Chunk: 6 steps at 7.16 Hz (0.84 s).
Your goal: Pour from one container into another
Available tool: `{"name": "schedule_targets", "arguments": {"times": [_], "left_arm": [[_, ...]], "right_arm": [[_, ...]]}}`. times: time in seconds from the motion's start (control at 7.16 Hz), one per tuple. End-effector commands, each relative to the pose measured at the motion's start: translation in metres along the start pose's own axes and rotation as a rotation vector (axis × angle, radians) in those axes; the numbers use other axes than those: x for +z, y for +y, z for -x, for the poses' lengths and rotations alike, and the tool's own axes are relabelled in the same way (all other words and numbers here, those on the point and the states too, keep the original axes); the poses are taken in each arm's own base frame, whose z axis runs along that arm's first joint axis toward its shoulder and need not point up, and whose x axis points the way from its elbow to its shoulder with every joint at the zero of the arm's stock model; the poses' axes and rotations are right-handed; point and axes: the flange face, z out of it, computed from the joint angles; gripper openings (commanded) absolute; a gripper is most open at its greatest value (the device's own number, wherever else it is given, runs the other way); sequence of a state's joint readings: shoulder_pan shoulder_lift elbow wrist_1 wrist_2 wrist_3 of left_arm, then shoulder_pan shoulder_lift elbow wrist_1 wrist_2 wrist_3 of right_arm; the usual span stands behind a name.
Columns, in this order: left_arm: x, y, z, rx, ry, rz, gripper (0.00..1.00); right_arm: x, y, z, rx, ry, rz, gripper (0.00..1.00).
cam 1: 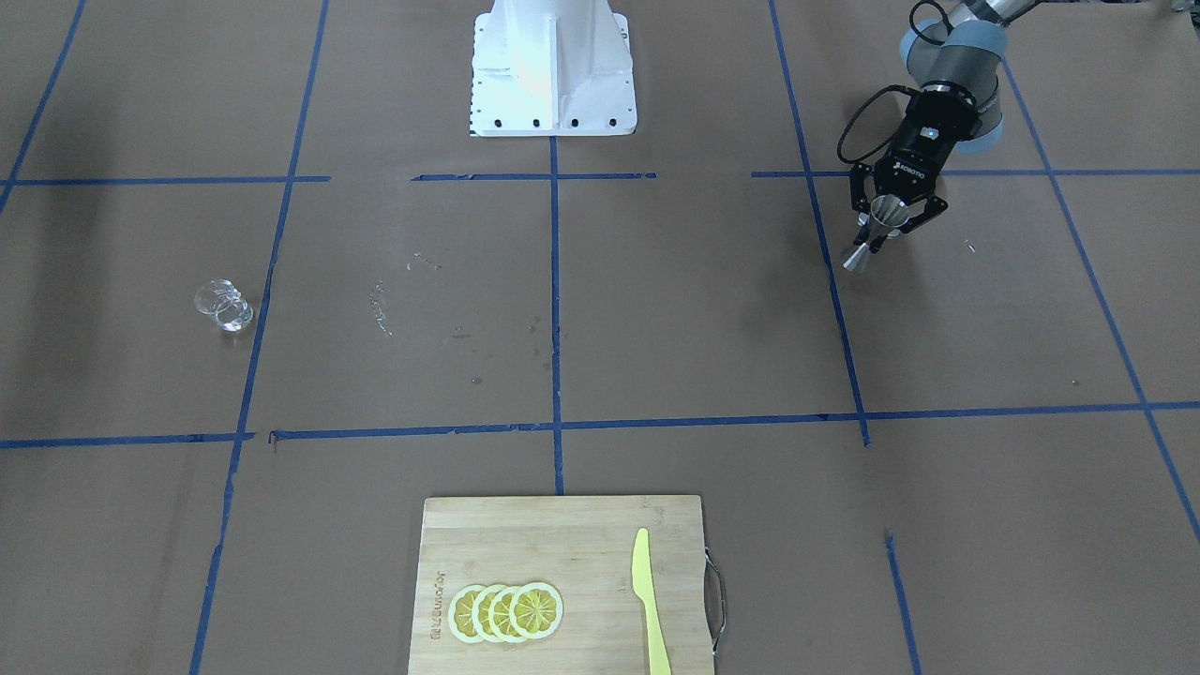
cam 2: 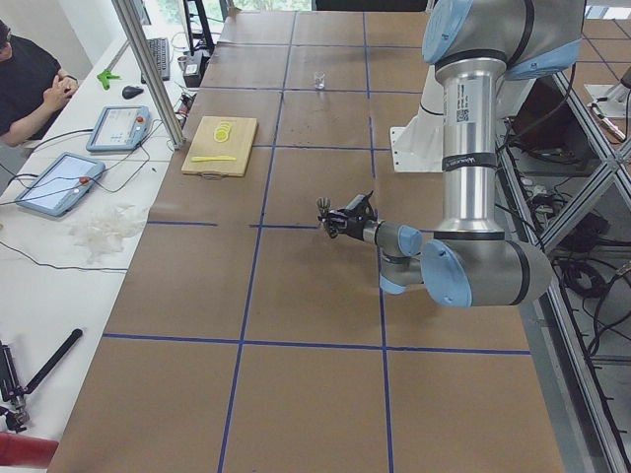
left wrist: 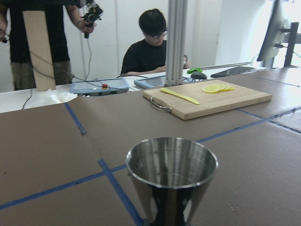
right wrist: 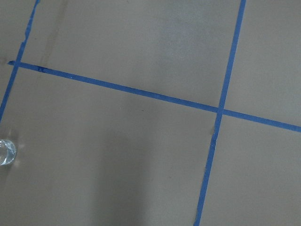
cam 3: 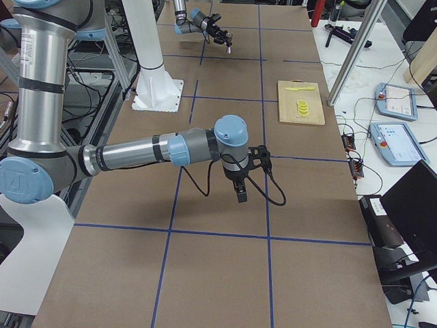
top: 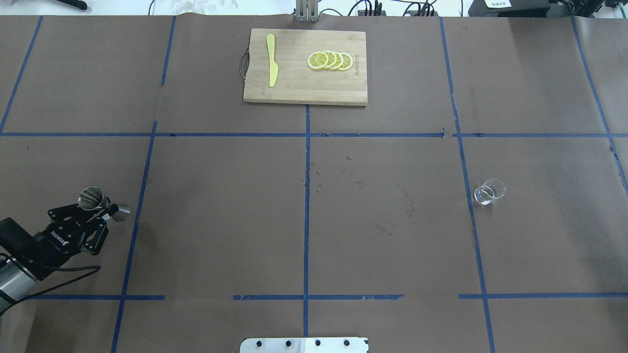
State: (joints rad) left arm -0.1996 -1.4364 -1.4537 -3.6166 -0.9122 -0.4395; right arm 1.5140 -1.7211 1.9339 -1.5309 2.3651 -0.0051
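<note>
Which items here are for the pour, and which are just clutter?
For the job: glass measuring cup; steel jigger; left gripper, holding the jigger.
Lying about: cutting board; lemon slices; yellow knife.

6 views are running. the front-facing camera is looking steeply down from the operators' side, with the robot base at its top edge and the cutting board at its bottom edge. the overhead camera is looking forward from behind the robot, so the board is lying at its far edge. these 2 views are sharing most of the taped table. the 2 side cameras are looking along the table from opposite ends, high and far off, and both are taking in the board. the left wrist camera is sitting low and very close behind the jigger, facing the board and a seated person. the right wrist camera is pointing down at the table, catching the glass cup at its left edge. the cup is also showing in the front-facing and overhead views.
</note>
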Motion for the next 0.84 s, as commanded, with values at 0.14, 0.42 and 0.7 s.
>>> {"name": "schedule_targets", "arguments": {"times": [0.14,0.42,0.7], "left_arm": [[0.016,-0.038,0.030,0.265,0.254,0.012,0.00],[0.080,-0.076,-0.002,0.394,0.393,-0.043,0.00],[0.159,-0.124,-0.060,0.376,0.524,-0.025,0.00]], "right_arm": [[0.001,0.000,-0.001,0.010,0.001,0.002,1.00],[0.000,-0.001,0.000,0.051,0.001,0.000,1.00],[0.000,-0.001,0.000,0.052,0.001,0.000,1.00]]}}
